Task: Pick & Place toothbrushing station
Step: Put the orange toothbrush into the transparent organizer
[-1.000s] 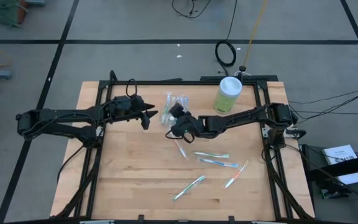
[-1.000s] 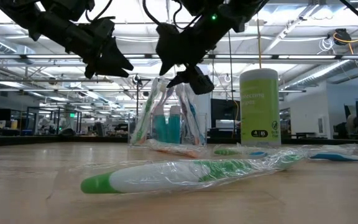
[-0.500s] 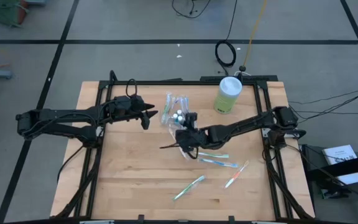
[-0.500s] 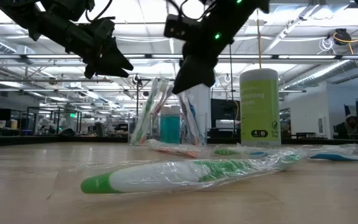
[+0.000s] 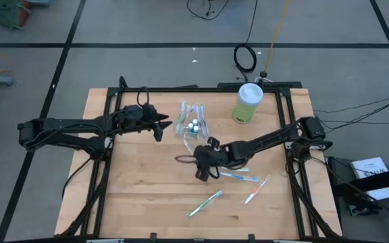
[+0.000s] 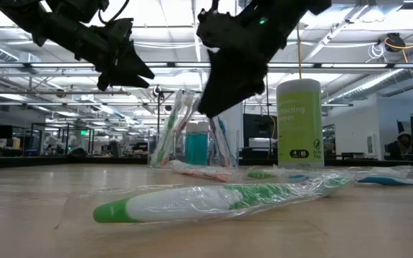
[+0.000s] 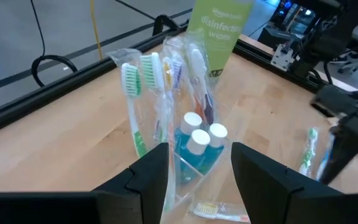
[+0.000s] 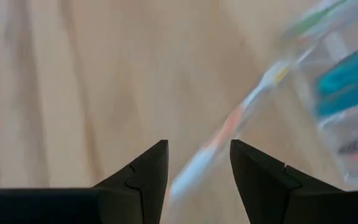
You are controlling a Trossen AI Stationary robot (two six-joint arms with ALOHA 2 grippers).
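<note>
High view: our right hand (image 5: 200, 167), fingers apart and empty, hovers above a wrapped toothbrush (image 8: 219, 140) on the worktop (image 5: 147, 196); closing on it seems next.

Motion blur smears the wrapped toothbrush (image 8: 229, 134) ahead of the right hand (image 8: 194, 163).

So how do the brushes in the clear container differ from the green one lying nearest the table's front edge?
The brushes in the container stand upright, heads up, leaning together; the green brush lies flat on the table. The container brushes are bunched beside the teal tubes, right in front of the left pincer; the green brush lies alone, away from both pincers. Both are in clear wrappers.
</note>
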